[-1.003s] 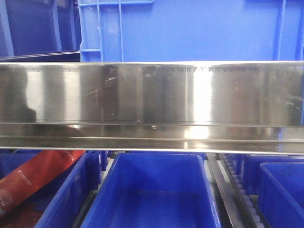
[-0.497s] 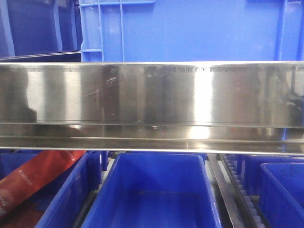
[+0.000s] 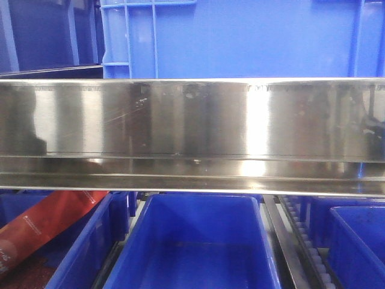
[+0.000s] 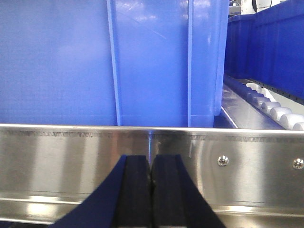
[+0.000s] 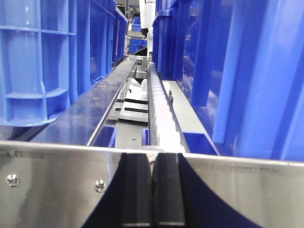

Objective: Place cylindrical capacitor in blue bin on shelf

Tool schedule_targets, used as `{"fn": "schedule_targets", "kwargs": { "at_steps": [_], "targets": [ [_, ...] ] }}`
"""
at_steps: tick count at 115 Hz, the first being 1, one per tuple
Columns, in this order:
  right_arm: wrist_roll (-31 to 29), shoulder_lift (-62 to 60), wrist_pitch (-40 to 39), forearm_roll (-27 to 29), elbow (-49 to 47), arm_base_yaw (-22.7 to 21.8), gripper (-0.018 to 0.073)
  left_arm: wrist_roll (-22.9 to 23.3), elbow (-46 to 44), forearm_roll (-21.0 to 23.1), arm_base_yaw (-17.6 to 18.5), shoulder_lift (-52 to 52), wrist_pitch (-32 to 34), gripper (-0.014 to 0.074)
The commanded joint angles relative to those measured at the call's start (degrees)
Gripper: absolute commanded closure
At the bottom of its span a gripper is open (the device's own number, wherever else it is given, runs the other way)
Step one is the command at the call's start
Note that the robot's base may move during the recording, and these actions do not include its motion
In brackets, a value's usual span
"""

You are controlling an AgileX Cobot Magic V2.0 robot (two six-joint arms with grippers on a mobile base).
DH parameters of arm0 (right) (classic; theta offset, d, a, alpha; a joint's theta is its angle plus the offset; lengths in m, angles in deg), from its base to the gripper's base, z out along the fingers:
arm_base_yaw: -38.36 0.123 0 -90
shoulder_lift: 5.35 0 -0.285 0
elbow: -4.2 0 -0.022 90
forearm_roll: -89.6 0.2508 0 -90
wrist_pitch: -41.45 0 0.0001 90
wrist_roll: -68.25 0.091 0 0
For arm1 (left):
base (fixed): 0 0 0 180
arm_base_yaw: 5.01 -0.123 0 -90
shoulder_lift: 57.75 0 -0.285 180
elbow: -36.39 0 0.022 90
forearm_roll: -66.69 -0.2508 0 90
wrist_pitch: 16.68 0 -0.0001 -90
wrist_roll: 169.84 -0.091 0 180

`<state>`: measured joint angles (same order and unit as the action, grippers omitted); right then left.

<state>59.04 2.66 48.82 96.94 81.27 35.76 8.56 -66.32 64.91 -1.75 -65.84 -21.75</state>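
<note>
The shiny stainless-steel shelf (image 3: 192,120) with its broad brushed-metal ledge spans the whole front view, reflective and lightly scratched. On the tier above it stands a large ribbed blue plastic crate (image 3: 240,36). Below the ledge sits an open blue rectangular plastic bin (image 3: 192,241), its inside bare as far as the view reaches, with more blue bins to either side; the one at the left holds a red printed packet (image 3: 48,226) lying tilted. In the right wrist view, a row of white plastic rollers (image 5: 159,107) runs back between the blue crates.

The left hand (image 4: 151,190) has its black pads pressed together with nothing between them, just before the steel ledge. The right hand (image 5: 153,190) is likewise clenched and empty. The cylindrical capacitor shows in no view.
</note>
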Motion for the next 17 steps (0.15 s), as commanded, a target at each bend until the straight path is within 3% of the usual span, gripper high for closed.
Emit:
{"fn": "schedule_targets", "kwargs": {
  "at_steps": [1,17],
  "targets": [
    [0.12,-0.22,-1.4,-0.27,0.15,-0.34,0.0722,0.28,-0.07,-0.01,-0.13,0.3,0.63,0.0707],
    [0.12,-0.22,-1.4,-0.27,0.15,-0.34,0.0722,0.28,-0.07,-0.01,-0.13,0.3,0.63,0.0707]
  ]
}}
